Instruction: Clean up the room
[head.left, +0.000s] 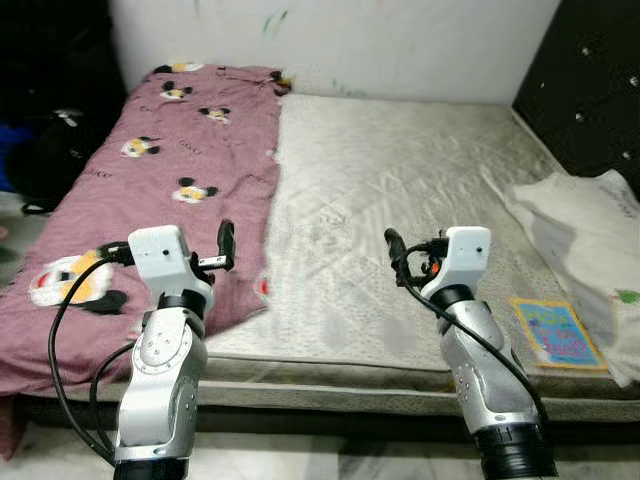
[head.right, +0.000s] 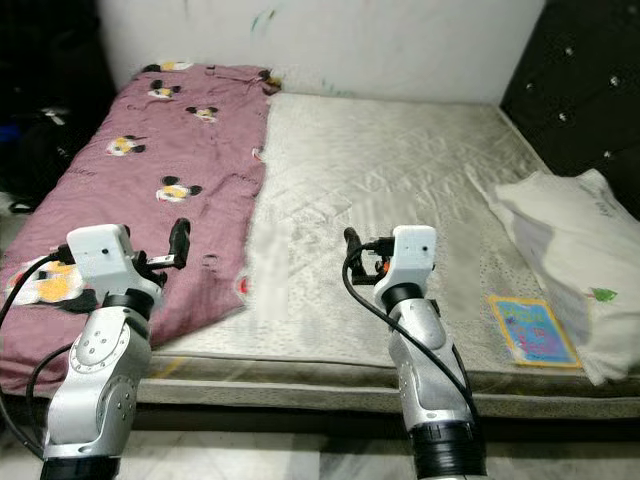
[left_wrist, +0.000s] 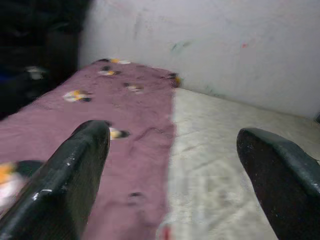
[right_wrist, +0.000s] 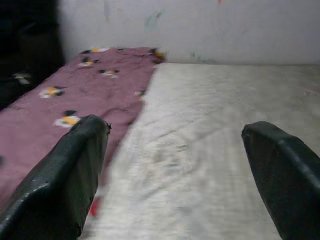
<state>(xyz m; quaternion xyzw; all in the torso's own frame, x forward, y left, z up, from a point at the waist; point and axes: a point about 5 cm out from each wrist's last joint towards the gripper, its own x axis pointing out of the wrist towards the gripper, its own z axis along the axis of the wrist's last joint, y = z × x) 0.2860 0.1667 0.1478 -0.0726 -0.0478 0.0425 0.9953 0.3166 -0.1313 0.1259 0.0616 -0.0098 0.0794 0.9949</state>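
I'm standing at the bed (head.left: 400, 190), holding my left hand (head.left: 222, 255) and right hand (head.left: 398, 258) up, fingers apart, both empty. The maroon sheet (head.left: 170, 180) is covering only the bed's left half. I'm thinking: pinch its inner edge low, both hands, then drag evenly across.

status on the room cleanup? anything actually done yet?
Done: nothing visibly tidied.
In hand: nothing. The left gripper and the right gripper are both open and empty, raised over the near edge of the mattress.
Left: the maroon cartoon-print sheet covers just the left side of the mattress, a white bag is slumped at its right edge, and a colourful booklet lies beside it.
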